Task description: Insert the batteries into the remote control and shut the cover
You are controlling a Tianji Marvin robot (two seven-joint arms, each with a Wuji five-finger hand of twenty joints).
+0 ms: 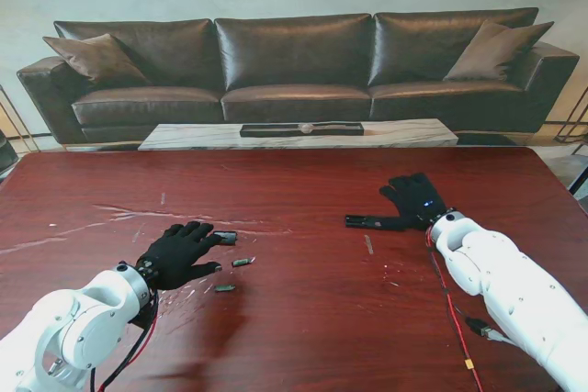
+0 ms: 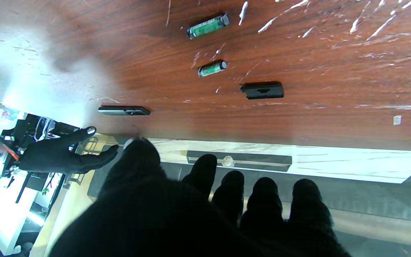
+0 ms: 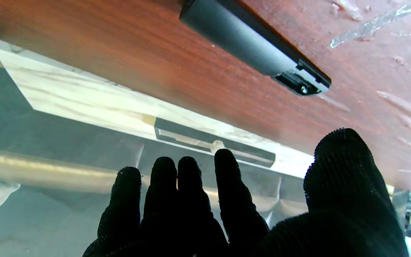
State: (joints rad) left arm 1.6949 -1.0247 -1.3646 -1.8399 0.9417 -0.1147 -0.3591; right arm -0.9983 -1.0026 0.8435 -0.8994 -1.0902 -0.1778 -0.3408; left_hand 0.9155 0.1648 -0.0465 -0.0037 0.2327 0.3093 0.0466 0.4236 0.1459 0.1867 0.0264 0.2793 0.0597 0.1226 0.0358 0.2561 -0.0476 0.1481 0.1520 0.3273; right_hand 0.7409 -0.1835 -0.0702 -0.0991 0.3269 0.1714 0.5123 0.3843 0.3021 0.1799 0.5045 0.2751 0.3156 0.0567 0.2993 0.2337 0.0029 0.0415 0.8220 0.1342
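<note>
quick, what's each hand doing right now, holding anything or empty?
Left hand: open, fingers spread, holding nothing, by the cover.
Right hand: open, holding nothing, beside the remote control.

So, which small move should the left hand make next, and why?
Probably lower the left hand onto the nearer battery and pinch it. Both batteries, that one and the other battery, lie loose on the table beside the detached cover. The hand is open, holding nothing, and the remote lies by the right hand.
</note>
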